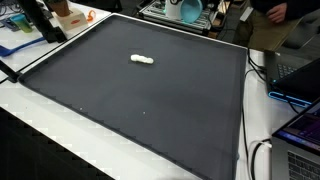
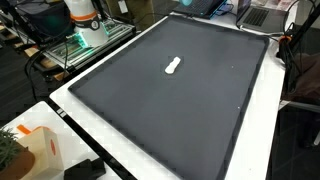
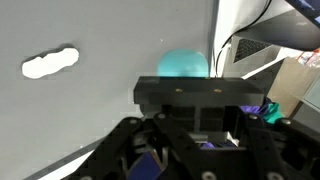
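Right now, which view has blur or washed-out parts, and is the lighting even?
Wrist view: the mat comes out pale grey, the white piece is washed out without surface detail, the hand is dark and out of focus. Both exterior views: the mat reads evenly dark, no strong glare or hard shadow, the white piece small and soft.

Nothing written can be read in any view: no label, brand, number or sign. The white piece (image 1: 143,60) near the middle of the dark mat (image 1: 120,115) shows a plain surface (in the wrist view too). The orange-and-white box (image 2: 45,150) off the mat's corner may carry some print, but it is too small and blurred to make out. The same goes for the lit laptop (image 1: 300,135) beyond the mat's edge.
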Available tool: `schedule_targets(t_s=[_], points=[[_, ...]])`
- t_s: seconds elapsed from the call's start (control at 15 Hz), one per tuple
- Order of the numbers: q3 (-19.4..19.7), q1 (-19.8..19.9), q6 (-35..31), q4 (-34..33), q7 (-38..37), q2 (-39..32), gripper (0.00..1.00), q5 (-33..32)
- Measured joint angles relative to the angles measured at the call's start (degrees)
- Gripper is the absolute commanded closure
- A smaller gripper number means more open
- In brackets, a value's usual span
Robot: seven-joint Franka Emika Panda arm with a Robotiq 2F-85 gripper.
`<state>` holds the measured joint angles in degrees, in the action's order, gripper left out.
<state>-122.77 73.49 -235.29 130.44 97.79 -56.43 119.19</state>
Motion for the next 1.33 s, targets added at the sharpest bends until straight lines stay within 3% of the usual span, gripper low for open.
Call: schedule_targets(t_s=[0.07, 0.2, 0.47, 0.53, 0.73, 0.87, 0.93, 1.13, 1.33], points=[[0.0, -0.06, 0.0, 0.0, 0.0, -0.03, 0.73, -0.05], [-0.61, 2.83, 0.59, 2.73, -2.07, -0.06, 0.73, -6.32], [-3.72, 18.41, 3.47, 16.4, -2.82, -2.79, 0.73, -20.32], [-4.99, 22.27, 3.82, 20.01, -2.81, -3.79, 0.48, -23.33], [-9.41, 30.42, 4.31, 28.68, -3.92, -6.6, 0.48, -28.99], [-10.19, 31.14, 4.5, 29.55, -4.04, -7.21, 0.48, -29.43], [-10.2, 31.0, 4.53, 29.47, -4.04, -7.24, 0.73, -29.55], [-11.36, 31.12, 2.13, 28.65, -7.49, -6.3, 0.73, -33.31], [-17.46, 29.49, -2.92, 27.93, -14.36, -3.07, 0.73, -37.72]])
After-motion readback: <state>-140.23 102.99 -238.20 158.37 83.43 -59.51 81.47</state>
